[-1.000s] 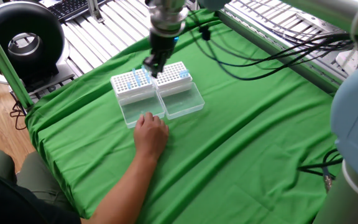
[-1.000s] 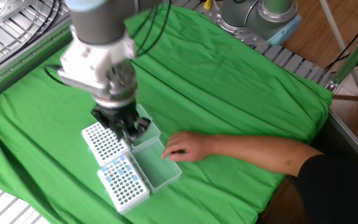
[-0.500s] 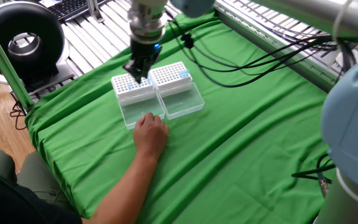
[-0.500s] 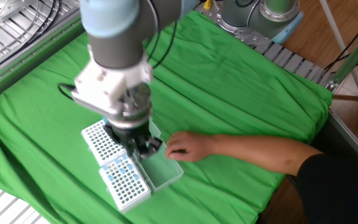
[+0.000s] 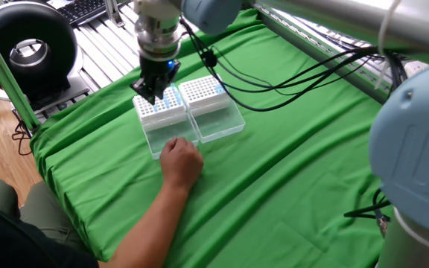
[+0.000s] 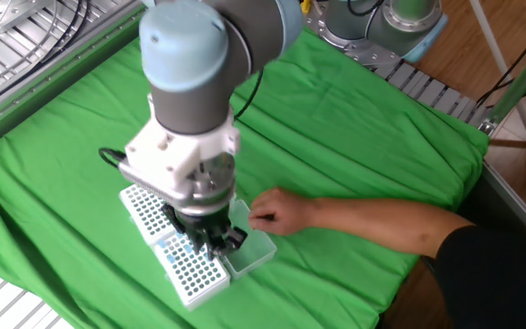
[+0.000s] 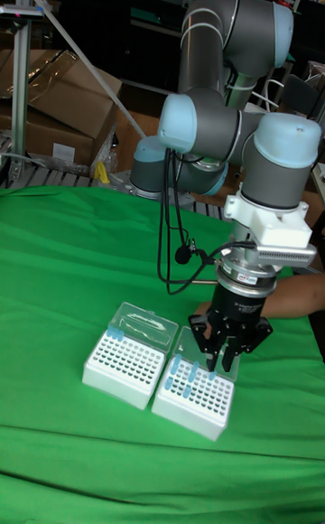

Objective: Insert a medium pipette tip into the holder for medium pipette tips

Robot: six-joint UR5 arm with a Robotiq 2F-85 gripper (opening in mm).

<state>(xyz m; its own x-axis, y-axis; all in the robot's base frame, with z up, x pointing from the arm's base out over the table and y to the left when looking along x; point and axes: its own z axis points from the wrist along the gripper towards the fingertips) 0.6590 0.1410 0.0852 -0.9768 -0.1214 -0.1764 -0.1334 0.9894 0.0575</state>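
Hovering over the rack on the left in one fixed view, the robot's hand (image 5: 152,91) hung just above the holder for medium pipette tips (image 5: 160,106), a white gridded rack with blue tips in some holes and its clear lid (image 5: 168,134) folded flat toward six o'clock on the green-draped surface (image 5: 296,149). Whether its fingers were closed on a tip I cannot tell; they were dark and close together, and nothing thin showed between them. At three o'clock of that rack, touching it, stood the second rack (image 5: 203,91), a look-alike. A person's hand (image 5: 181,160) rested on the cloth at the lid's six-o'clock edge, steadying it by the look of things. The step in hand seemed to be alignment above a free hole. The next move would call for a straight, slow descent, with the tip kept vertical and centred on one hole.
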